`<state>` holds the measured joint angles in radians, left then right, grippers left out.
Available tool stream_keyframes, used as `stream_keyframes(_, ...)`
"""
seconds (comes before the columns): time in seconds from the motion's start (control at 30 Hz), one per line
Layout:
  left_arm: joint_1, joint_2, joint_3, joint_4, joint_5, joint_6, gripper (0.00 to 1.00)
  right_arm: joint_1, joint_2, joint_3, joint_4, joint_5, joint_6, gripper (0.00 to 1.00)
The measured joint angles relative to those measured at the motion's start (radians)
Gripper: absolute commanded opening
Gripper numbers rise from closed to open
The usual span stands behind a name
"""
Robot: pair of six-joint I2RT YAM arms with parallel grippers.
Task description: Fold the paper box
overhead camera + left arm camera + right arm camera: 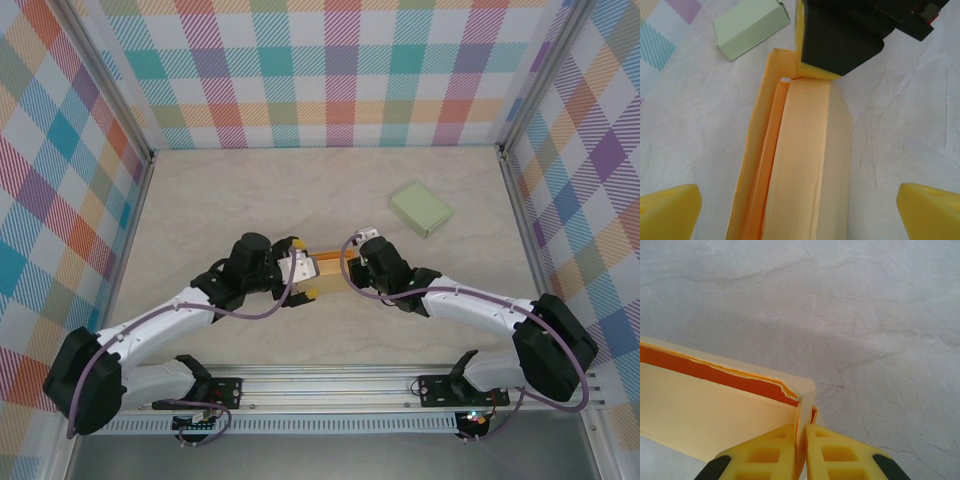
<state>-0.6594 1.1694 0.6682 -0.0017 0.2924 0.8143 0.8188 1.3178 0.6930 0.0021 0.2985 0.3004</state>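
The paper box [332, 268] is a pale orange carton raised off the table between my two grippers. In the left wrist view the box [810, 165] runs lengthwise between the wide-apart yellow fingertips [670, 210], which do not touch it; the left gripper [800, 217] is open around its near end. My right gripper [801, 450] is shut on the thin end wall of the box [715, 410], with the orange inside showing along the top edge. From above, the left gripper [306, 268] and right gripper [352, 266] face each other across the box.
A closed pale green box [421, 208] lies on the table to the back right, also seen as the green box [750, 27] from the left wrist. Plaid walls enclose the marble-patterned table [250, 200]. Rails run along the near edge.
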Motion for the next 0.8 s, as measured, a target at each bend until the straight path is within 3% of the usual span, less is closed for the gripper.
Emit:
stream_keyframes(0.33, 0.001, 0.137, 0.052, 0.002, -0.018, 0.1, 0.99, 0.0, 0.0, 0.001, -0.003, 0.0, -0.003, 0.14)
stream_keyframes(0.63, -0.011, 0.195, 0.092, -0.008, -0.079, 0.121, 0.84, 0.0, 0.0, 0.016, -0.031, -0.009, -0.002, 0.15)
stream_keyframes(0.8, -0.026, 0.216, 0.096, -0.032, -0.125, 0.127, 0.65, 0.0, 0.0, 0.022, -0.046, -0.015, -0.002, 0.15)
